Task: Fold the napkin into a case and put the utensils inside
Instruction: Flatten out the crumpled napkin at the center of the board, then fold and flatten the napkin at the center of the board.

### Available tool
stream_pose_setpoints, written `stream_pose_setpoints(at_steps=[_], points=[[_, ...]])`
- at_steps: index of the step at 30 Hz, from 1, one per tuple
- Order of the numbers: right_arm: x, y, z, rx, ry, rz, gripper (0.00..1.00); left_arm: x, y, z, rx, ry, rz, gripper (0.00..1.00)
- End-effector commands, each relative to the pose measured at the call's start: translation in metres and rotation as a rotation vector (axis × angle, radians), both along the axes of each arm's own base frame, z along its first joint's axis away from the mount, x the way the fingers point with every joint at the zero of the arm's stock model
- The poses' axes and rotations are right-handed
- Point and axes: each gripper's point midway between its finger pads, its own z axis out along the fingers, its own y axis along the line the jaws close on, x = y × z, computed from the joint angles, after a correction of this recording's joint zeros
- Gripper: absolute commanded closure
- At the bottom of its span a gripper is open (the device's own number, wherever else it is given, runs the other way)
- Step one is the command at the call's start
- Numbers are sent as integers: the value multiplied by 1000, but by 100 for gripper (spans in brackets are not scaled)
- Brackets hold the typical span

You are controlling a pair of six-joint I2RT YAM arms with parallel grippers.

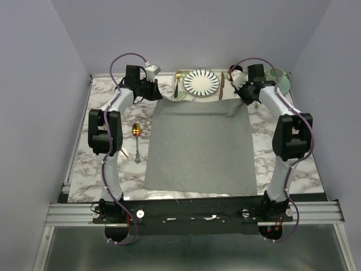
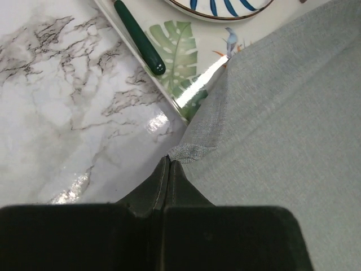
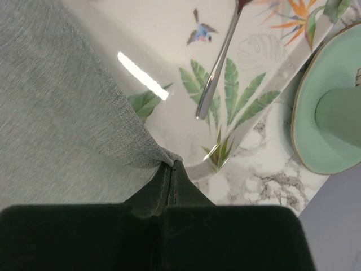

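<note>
The grey napkin (image 1: 198, 147) is partly lifted off the marble table, its far edge held up in the air by both grippers. My left gripper (image 1: 159, 96) is at its far left corner. In the left wrist view the gripper (image 2: 170, 160) is shut, pinching the tip of the napkin (image 2: 282, 113). My right gripper (image 1: 242, 97) is at the far right corner. The right wrist view shows this gripper (image 3: 174, 164) shut on the corner of the napkin (image 3: 56, 113), which rises into the fingers. The spoon (image 1: 137, 142), with a gold bowl and pale handle, lies on the table left of the napkin.
The leaf-patterned tray (image 1: 176, 93) at the back holds a striped plate (image 1: 201, 82), a gold fork with a dark handle (image 2: 138, 36) and a knife (image 1: 222, 86). A green cup on a saucer (image 3: 330, 113) stands at the far right. Grey walls close in the table.
</note>
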Motion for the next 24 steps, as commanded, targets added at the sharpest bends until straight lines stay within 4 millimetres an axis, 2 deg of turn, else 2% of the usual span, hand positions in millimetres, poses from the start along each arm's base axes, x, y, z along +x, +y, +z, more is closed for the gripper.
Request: stream_pose_setpoints(at_steps=[1,4,5,6,7,8,9,10,11,12,13,14,15,16,17,18,19,20,21,22,23,24], points=[[37,-5,29,-29,-116,-4,99,24,-4,23,-11,-110,-53,100],[32,-5,34,-27,-117,3,99,21,-4,27,-4,-121,-71,100],[28,-6,37,-25,-119,5,99,14,-5,29,-1,-123,-95,100],[15,-6,38,-24,-108,13,99,9,-3,31,0,-124,-103,100],[8,-6,42,-25,-112,20,99,2,-3,42,4,-140,-115,100],[0,-8,44,-34,-109,33,99,-11,-2,35,21,-127,-152,100],[-13,-7,60,-25,-137,51,99,-22,-1,36,27,-126,-181,100],[-31,-7,44,-33,-93,79,99,-33,-1,37,39,-133,-217,100],[-44,-7,39,-33,-73,101,99,-59,1,36,50,-101,-249,100],[-61,-3,49,-18,-82,134,99,-71,2,35,83,-141,-317,100],[-73,-1,44,-14,-63,163,99,-84,4,33,99,-141,-344,100],[-95,-1,21,-22,0,204,99,-109,8,27,115,-114,-366,100],[-111,4,13,2,39,232,99,-117,13,21,164,-143,-398,100],[-124,5,11,4,58,257,99,-128,17,24,187,-161,-414,100],[-140,5,-4,12,111,263,99,-151,21,6,205,-104,-447,100],[-157,7,-14,27,163,279,99,-163,23,0,218,-95,-477,100],[-166,6,-15,21,169,293,99,-173,26,3,253,-143,-527,100],[-175,5,-19,18,183,304,99,-196,29,-14,255,-89,-556,100],[-197,3,-37,16,237,314,99,-207,31,-18,264,-86,-573,100],[-207,1,-43,6,254,325,99,-215,34,-15,289,-135,-609,100],[-217,-1,-41,-11,238,351,99,-236,36,-29,285,-92,-635,100],[-237,-4,-56,-19,279,364,99,-244,38,-32,291,-92,-653,100]])
